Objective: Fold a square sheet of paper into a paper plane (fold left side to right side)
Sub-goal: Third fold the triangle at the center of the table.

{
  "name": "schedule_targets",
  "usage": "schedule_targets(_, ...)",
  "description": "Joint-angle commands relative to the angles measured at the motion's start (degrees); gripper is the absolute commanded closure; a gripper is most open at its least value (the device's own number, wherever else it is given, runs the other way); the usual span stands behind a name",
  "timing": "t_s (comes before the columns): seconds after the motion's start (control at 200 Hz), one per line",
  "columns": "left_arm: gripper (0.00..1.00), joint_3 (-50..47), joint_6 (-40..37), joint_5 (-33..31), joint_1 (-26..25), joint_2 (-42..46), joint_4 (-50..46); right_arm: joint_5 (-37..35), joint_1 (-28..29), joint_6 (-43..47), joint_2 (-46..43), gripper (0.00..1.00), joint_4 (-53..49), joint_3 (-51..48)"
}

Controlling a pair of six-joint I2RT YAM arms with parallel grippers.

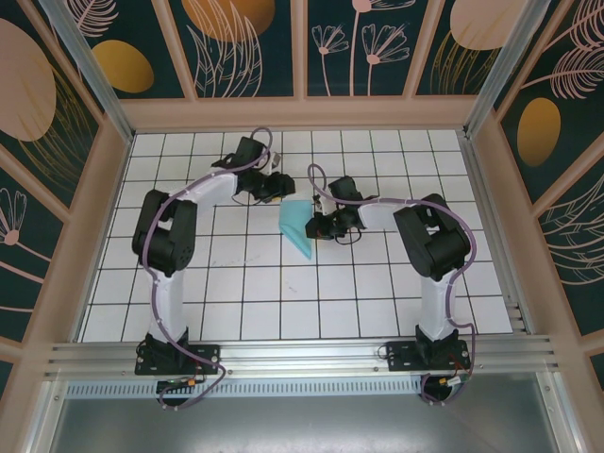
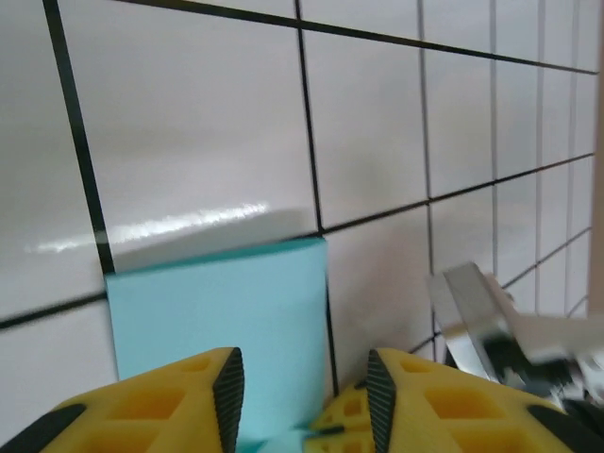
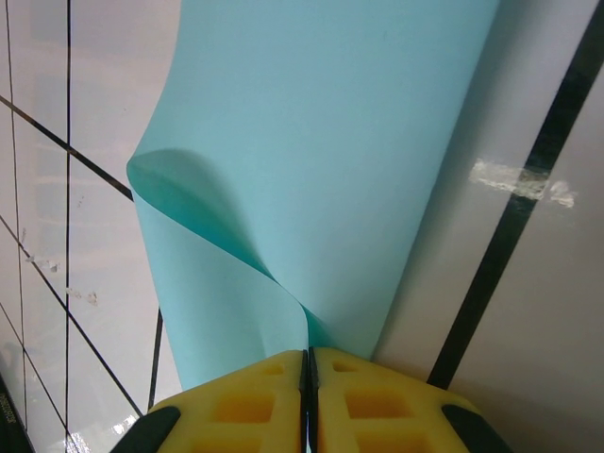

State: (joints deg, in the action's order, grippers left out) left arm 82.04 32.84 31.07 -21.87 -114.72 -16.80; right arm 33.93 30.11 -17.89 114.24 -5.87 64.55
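The square sheet of paper (image 1: pixel 298 226) is turquoise and lies mid-table, bent over on itself, tapering to a point at its near end in the top view. My right gripper (image 1: pixel 319 226) sits at its right edge. In the right wrist view the right gripper (image 3: pixel 308 363) is shut on the paper (image 3: pixel 330 142), whose held edge curls up and over the flat part. My left gripper (image 1: pixel 281 185) hovers at the sheet's far end. In the left wrist view the left gripper (image 2: pixel 304 387) is open, with the flat paper (image 2: pixel 217 311) beneath its fingers. No finished paper plane is in view.
The white gridded table (image 1: pixel 245 283) is walled by wooden panels on three sides. An aluminium rail (image 1: pixel 302 354) runs along the near edge, where both arm bases stand. The right arm's metal wrist part (image 2: pixel 491 321) shows to the right of the left gripper.
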Motion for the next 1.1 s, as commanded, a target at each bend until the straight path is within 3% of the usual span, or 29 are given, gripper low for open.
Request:
schedule_targets(0.0, 0.60, -7.5, 3.0, 2.5, -0.8, 4.8, 4.8, -3.1, 0.9, 1.6, 3.2, 0.87, -3.4, 0.1)
schedule_targets(0.31, 0.58, -17.3, 10.9, 4.1, -4.4, 8.2, 14.7, -3.4, 1.9, 1.9, 3.6, 0.88, -3.8, 0.4)
schedule_targets(1.096, 0.57, -16.7, 9.2, -1.0, -6.4, 1.5, 11.4, -4.0, 2.1, 2.5, 3.9, 0.87, -4.5, 0.8)
